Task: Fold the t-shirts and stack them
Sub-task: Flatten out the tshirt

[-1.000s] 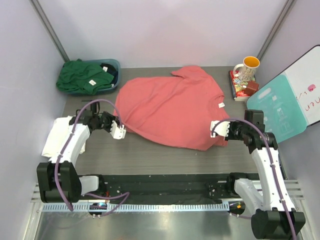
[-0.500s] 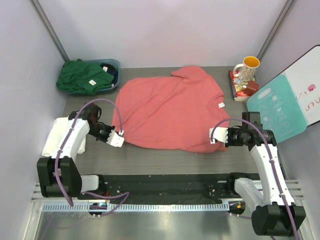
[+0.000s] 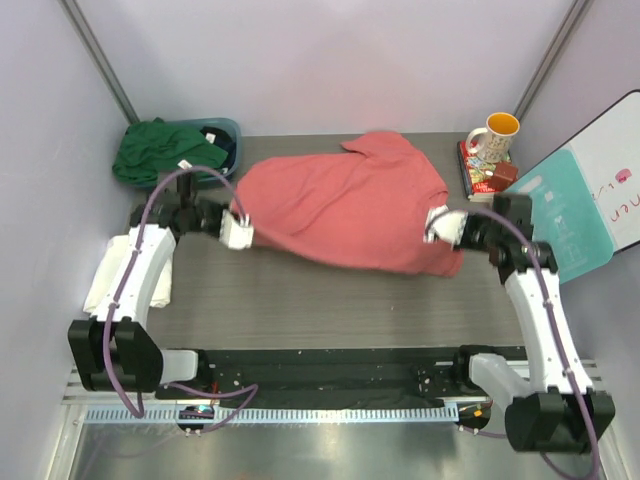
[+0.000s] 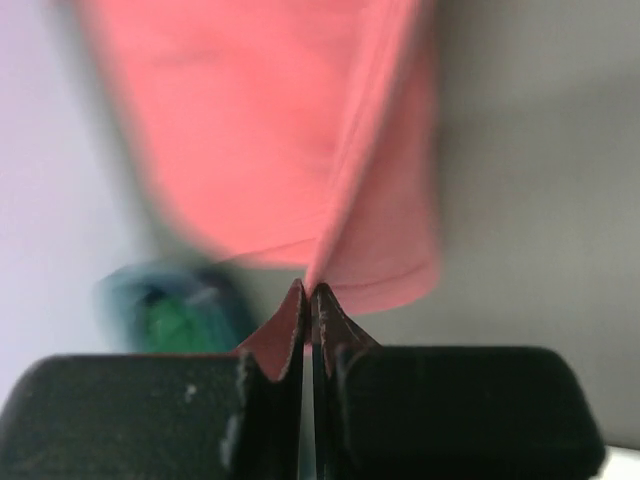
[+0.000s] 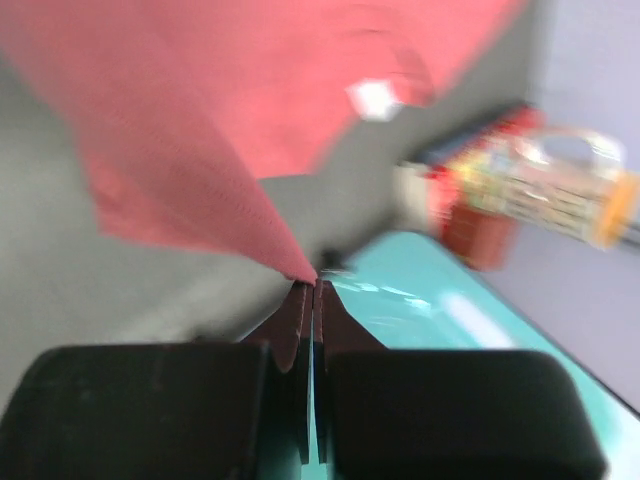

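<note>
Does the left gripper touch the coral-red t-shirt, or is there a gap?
Touching. In the left wrist view, the left gripper has its fingers shut, and an edge of the coral-red t-shirt is pinched between them.

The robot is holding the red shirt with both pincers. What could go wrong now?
The left pincer and the right pincer each grip only a thin pinch at the edge of the coral-red t-shirt, so the cloth might slip out and drop in a crooked heap. The right pincer is also close to the teal board, with the mug just beyond, so a wide swing might bump them.
</note>
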Controlling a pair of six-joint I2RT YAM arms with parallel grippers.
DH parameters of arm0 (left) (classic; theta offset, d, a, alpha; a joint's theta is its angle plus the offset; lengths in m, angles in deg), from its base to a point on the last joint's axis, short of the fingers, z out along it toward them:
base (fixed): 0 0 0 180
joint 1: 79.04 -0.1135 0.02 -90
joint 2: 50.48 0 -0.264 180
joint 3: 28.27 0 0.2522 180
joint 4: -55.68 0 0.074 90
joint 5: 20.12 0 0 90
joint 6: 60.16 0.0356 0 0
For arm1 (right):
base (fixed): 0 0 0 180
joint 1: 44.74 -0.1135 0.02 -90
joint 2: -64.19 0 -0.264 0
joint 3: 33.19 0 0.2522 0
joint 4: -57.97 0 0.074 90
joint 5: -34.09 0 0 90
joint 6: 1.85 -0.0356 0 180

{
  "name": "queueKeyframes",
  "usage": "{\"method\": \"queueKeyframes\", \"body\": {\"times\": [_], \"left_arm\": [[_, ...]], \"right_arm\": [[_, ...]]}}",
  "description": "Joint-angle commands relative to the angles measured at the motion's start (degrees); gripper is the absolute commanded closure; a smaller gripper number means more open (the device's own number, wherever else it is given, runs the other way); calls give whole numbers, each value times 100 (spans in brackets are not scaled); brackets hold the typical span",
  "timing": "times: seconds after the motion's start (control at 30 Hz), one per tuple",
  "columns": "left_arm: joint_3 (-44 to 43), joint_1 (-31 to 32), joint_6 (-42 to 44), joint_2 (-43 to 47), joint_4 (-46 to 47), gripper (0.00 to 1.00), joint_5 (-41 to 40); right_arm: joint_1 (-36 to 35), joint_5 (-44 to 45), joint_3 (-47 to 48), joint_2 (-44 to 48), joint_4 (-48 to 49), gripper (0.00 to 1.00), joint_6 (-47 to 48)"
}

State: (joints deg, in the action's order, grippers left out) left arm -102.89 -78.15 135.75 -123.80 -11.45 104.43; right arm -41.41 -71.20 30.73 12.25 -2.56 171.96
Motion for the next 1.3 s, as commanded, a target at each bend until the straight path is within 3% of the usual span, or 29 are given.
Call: {"method": "queueKeyframes", "body": {"times": [0.0, 0.03, 0.1, 0.23, 0.43, 0.7, 1.0, 1.27], "left_arm": [[-1260, 166, -2176, -366, 3863, 100, -113], [-1653, 166, -2536, -489, 4965, 100, -306], [-2103, 166, -2961, -902, 5597, 100, -711], [-3132, 140, -2979, -1307, 6135, 100, -642], [-3599, 193, -2962, -1422, 7391, 100, -431], [-3678, 202, -2593, -1045, 8323, 100, -185], [-3881, 140, -2646, -807, 8009, 100, -45], [-3967, -71, -1601, -1569, 7332, 100, 526]], "right_arm": [[36, 1342, 1546, -833, 3236, 99, -1322], [71, 1501, 1742, -957, 3583, 99, -1445], [220, 1845, 2398, -1221, 4259, 99, -1516], [370, 2170, 3412, -1494, 4728, 99, -1543], [449, 2391, 4283, -1276, 5370, 99, -1289], [449, 2373, 5223, -1081, 5634, 99, -718], [449, 2390, 5128, -1090, 6029, 99, -392], [449, 2329, 4346, -1599, 6767, 99, -330]]}}
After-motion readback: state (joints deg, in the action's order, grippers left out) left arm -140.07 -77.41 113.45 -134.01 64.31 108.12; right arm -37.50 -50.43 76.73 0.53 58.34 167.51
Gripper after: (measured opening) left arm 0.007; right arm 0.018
